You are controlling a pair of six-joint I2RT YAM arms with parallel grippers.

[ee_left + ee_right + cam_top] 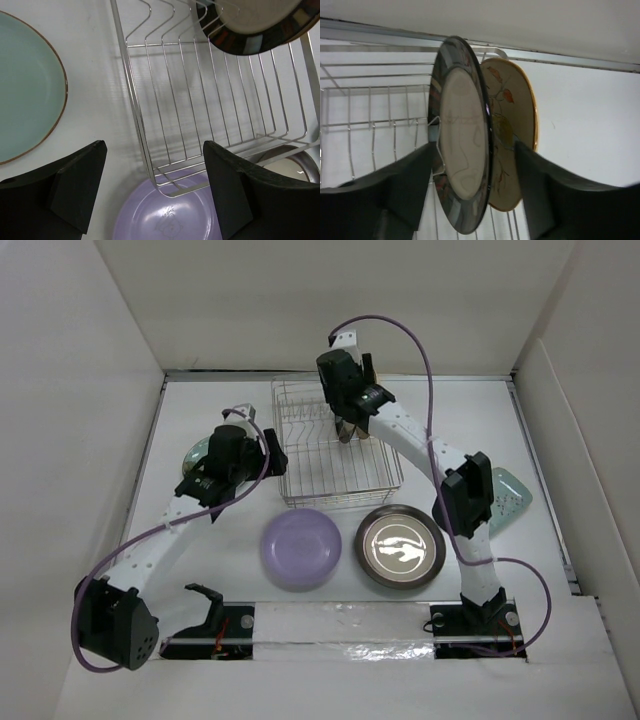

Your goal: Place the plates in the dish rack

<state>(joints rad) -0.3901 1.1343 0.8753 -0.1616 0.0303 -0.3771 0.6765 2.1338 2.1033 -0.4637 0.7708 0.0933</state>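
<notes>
The dish rack is a silver wire basket at mid-table. Two plates stand on edge at its back: a cream one with a dark patterned rim and, behind it, a tan one with a leaf drawing. My right gripper is open, its fingers either side of the cream plate's lower edge, not clamped on it. My left gripper is open and empty above the rack's near left corner. The lavender plate and the shiny silver plate lie flat in front of the rack.
A pale green round plate lies left of the rack, partly under my left arm. A mint squarish plate lies at the right behind the right arm. White walls enclose the table on three sides.
</notes>
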